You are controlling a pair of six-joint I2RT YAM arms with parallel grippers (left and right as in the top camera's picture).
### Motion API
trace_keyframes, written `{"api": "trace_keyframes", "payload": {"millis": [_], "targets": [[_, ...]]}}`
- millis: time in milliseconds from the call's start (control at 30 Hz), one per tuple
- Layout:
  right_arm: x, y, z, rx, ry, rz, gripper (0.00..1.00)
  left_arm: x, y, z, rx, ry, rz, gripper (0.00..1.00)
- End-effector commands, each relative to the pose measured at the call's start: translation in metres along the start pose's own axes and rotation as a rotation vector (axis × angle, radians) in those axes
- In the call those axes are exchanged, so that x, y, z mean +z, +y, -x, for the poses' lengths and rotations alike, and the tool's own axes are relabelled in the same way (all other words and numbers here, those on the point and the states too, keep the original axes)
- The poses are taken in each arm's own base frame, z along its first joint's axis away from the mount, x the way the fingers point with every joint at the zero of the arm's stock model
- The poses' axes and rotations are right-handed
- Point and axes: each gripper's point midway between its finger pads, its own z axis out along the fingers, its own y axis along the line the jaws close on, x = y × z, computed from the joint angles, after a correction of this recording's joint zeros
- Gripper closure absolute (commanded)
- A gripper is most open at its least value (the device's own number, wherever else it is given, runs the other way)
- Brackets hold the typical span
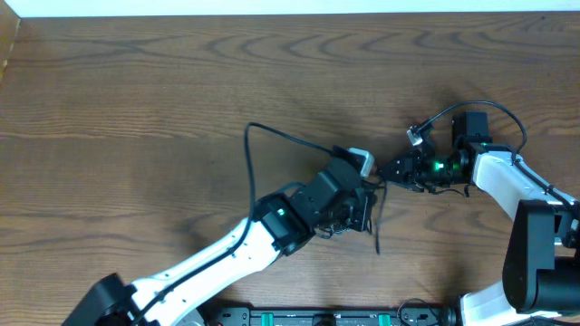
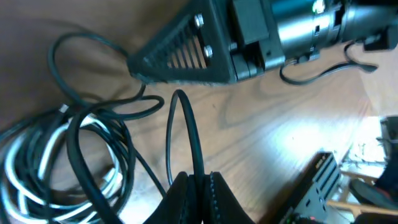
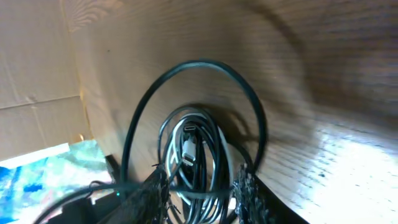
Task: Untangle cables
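The cables (image 2: 68, 155) lie as a loose coil of black cords with one white cord, left of my left gripper (image 2: 199, 177). That gripper is shut on a single black cord (image 2: 189, 130) that arches up from its tips. In the overhead view the left gripper (image 1: 367, 186) sits at mid-table, and one long black cord (image 1: 251, 172) loops out to its left. My right gripper (image 1: 388, 170) faces it from the right. In the right wrist view the right gripper (image 3: 203, 174) stands open over the coil (image 3: 193, 149), with a thin black strand crossing between its fingers.
A cardboard wall (image 3: 37, 62) stands beyond the table's left edge. A black equipment rail (image 1: 317, 317) runs along the front edge. The right arm's own thicker cable (image 1: 480, 109) arcs above its wrist. Bare wood table (image 1: 136, 81) spreads to the back and left.
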Motion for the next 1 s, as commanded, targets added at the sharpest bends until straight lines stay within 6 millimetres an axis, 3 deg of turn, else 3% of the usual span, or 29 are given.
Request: {"api": "trace_keyframes", "payload": {"millis": [0,133,300,500,700,967], "targets": [[0.0,-0.005,-0.001,0.007,-0.007,-0.044,0.67,0.004,-0.006,-0.008,-0.011,0.042,-0.039,0.92],[-0.002,-0.024,-0.001,0.106,-0.023,-0.157,0.67,0.002,-0.022,-0.01,0.0,0.064,-0.122,0.92],[-0.008,-0.048,0.001,0.197,-0.058,-0.298,0.62,-0.011,-0.07,-0.01,0.11,0.095,-0.38,0.92],[-0.01,-0.055,0.001,0.204,-0.069,-0.337,0.59,-0.032,-0.112,-0.007,0.214,0.091,-0.614,0.92],[-0.016,-0.066,0.0,0.22,-0.078,-0.396,0.6,-0.035,-0.112,-0.004,0.217,0.088,-0.629,0.92],[-0.04,-0.094,0.0,0.323,-0.122,-0.478,0.59,-0.032,-0.104,-0.011,0.188,0.125,-0.601,0.92]]}}
